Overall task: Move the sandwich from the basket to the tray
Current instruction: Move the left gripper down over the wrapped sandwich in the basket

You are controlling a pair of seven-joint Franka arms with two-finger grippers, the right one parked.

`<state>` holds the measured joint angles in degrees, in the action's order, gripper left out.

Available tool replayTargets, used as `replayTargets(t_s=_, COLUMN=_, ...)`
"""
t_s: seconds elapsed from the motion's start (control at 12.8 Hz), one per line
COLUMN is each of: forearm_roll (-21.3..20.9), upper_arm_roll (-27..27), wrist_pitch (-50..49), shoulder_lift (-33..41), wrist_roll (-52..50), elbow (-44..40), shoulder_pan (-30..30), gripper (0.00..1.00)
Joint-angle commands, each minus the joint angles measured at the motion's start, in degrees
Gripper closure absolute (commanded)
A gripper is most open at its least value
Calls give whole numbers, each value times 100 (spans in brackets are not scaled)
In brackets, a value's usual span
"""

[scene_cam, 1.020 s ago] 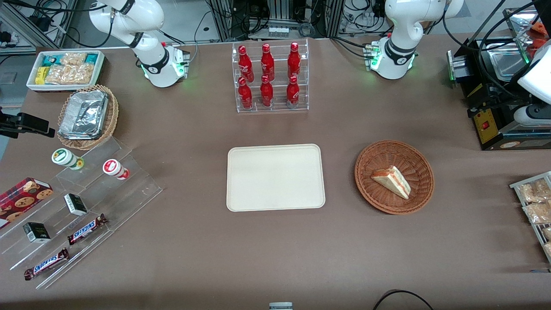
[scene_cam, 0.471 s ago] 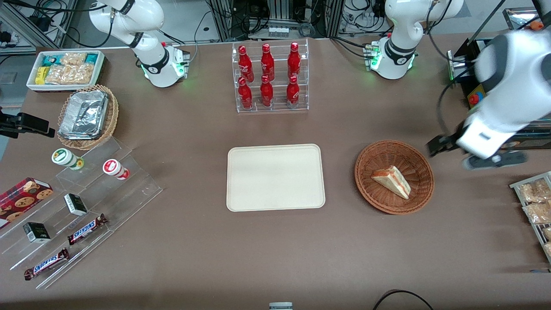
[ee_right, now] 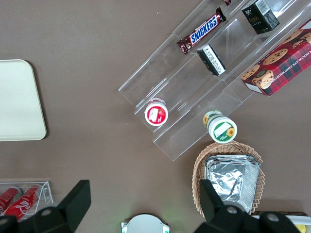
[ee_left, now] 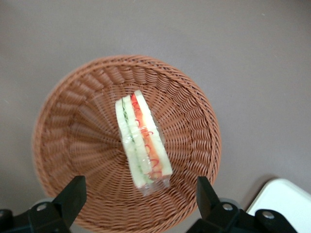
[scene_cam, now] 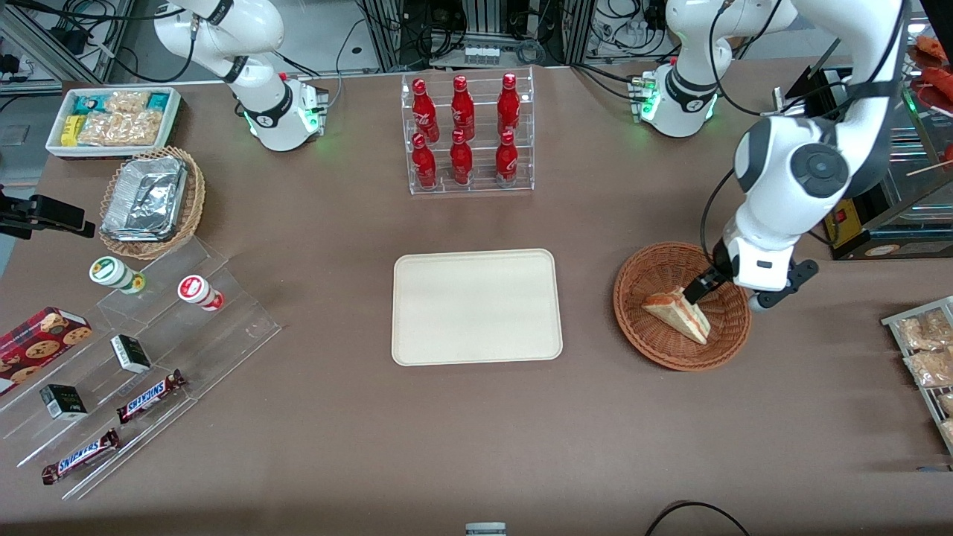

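Note:
The sandwich (scene_cam: 677,313), a wrapped white-bread wedge with orange-red and green layers, lies in the round reddish-brown basket (scene_cam: 642,327). The cream tray (scene_cam: 476,307) lies flat beside the basket, toward the parked arm's end of the table, with nothing on it. My left gripper (scene_cam: 733,294) hangs open well above the middle of the basket. In the left wrist view the sandwich (ee_left: 142,143) lies just ahead of the gap between the open fingertips (ee_left: 73,194), inside the basket (ee_left: 63,145). A corner of the tray (ee_left: 286,199) shows there too.
A clear rack of red bottles (scene_cam: 467,134) stands farther from the front camera than the tray. A black machine (scene_cam: 856,208) and a rack of snack bags (scene_cam: 927,350) flank the basket at the working arm's end. Clear steps with snacks (scene_cam: 141,350) lie toward the parked arm's end.
My left arm has swung in from the working arm's end of the table and come down over the basket. The sandwich, basket and tray have not moved.

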<state>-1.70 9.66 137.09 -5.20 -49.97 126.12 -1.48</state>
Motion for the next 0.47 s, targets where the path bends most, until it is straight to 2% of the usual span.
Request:
replayTargets(t_s=0.0, forearm_roll=-24, upper_arm_roll=124, wrist_pitch=554, shoulder_lift=-472, wrist_roll=-592, elbow=18, shoulder_pan=17, gripper=0)
replayTargets(t_s=0.39, forearm_roll=-112, upper_arm_roll=115, wrist_pitch=696, shoulder_lift=-1053, wrist_roll=-583, elbow=27, shoulder_pan=34, gripper=0)
